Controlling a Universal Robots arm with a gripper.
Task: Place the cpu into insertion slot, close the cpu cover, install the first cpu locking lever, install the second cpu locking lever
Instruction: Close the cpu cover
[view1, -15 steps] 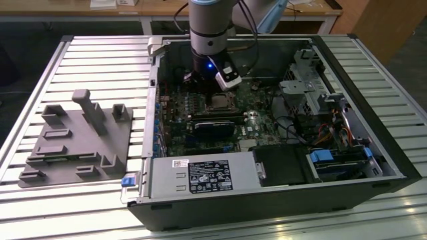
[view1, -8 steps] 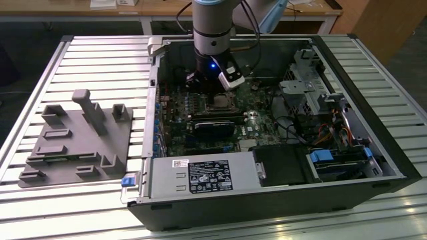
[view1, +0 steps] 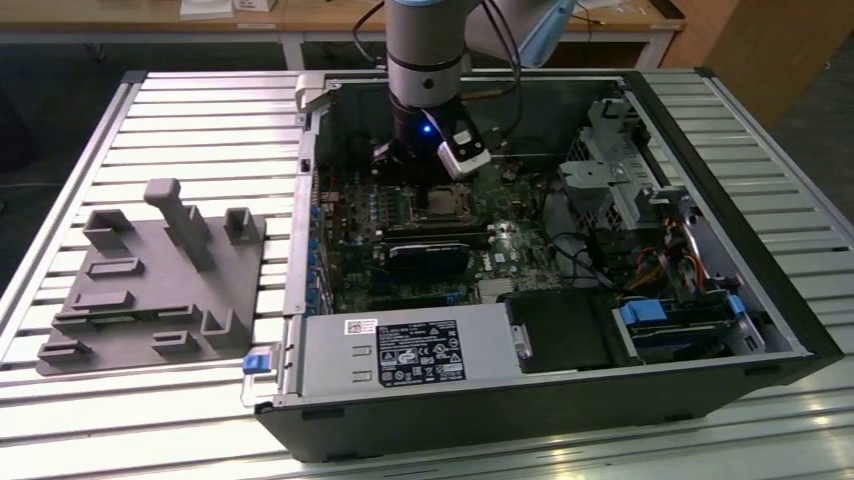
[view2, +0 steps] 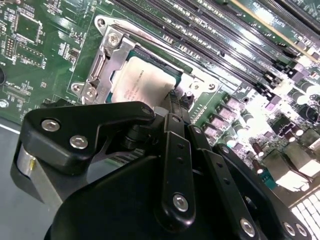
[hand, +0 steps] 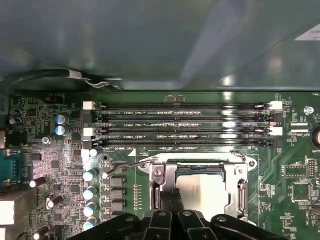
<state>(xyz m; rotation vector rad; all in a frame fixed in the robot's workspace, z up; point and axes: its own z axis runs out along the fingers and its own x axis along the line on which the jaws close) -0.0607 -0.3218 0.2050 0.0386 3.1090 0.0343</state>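
Computer case (view1: 561, 410) is lying open on the slatted table (view1: 147, 430), with the arm reaching into its far part. Green board (hand: 295, 165) is carrying the insertion slot (hand: 197, 171). The cpu (hand: 210, 192) is sitting in it and the cpu cover (hand: 235, 185) is lying down over it. Gripper (hand: 172, 192) is hovering at the cover's edge, fingers pinched together on nothing visible. Probably the lever stage: the wire lever (hand: 127, 167) is looking unlatched, calling for a careful push under its catch.

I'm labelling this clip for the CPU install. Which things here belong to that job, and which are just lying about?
Part of the job:
cpu, lying inside the cpu cover
locking lever
end effector, right at the cover's edge

Just lying about:
memory slots
power supply box
black card
grey fixture tray beside the case
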